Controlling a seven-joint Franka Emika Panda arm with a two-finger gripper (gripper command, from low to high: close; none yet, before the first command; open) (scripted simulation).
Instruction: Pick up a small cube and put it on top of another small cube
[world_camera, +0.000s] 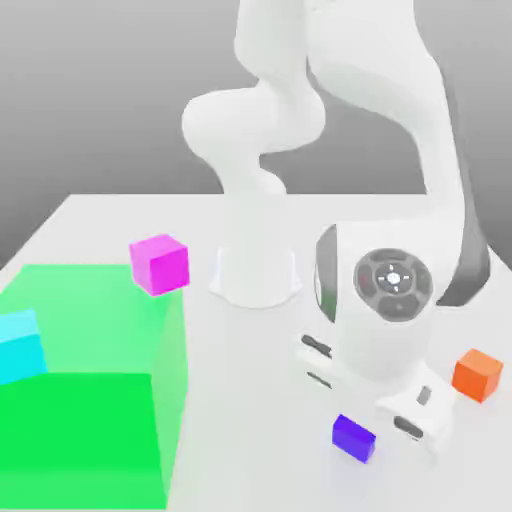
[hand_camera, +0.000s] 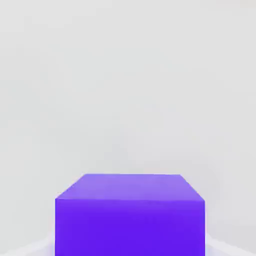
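End effector (world_camera: 372, 425) low beside violet-blue cube (world_camera: 354, 438), cube flat, tabletop (world_camera: 250, 400)

Legible text, labels, brands, numbers, signs: none. The violet-blue cube (world_camera: 354, 437), orange cube (world_camera: 477, 375), magenta-pink cube (world_camera: 159, 264), cyan cube (world_camera: 21, 345) and green block (world_camera: 90, 390) all carry plain, unmarked faces. The white arm (world_camera: 300, 110) bears no brand lettering; the round grey cap on its wrist (world_camera: 393, 281) shows small raised shapes, not readable characters. The white table (world_camera: 250, 400) is unmarked.
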